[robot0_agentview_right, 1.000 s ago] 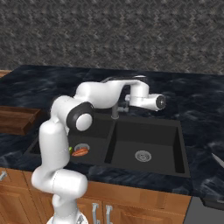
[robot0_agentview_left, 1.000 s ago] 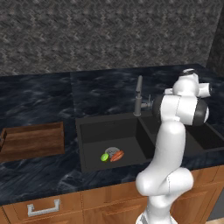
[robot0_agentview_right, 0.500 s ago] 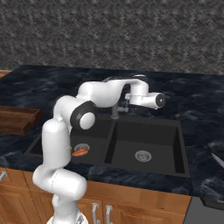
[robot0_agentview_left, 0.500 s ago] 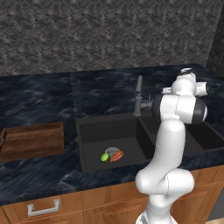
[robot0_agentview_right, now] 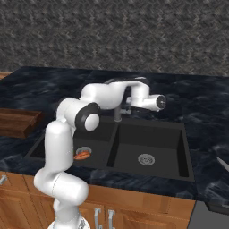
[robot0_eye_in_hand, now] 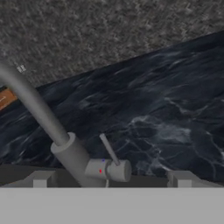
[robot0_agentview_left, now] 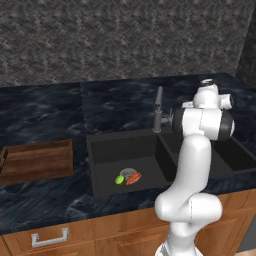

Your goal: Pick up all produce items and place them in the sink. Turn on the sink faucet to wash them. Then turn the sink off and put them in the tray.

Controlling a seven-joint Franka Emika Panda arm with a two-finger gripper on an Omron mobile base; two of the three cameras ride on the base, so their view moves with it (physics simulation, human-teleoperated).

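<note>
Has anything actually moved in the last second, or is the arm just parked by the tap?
Almost nothing changed. The gripper stays open beside the sink faucet, facing its small lever, holding nothing. The carrot and lime still lie together in the left basin of the sink, and the tray remains on the counter.

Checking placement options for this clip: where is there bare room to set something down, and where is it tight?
Free: the right basin of the sink, bare around its drain; the tray; the counter behind tray and sink. Crowded: the left basin near its drain, where the carrot and lime lie, and around the faucet, where the open gripper sits.
</note>
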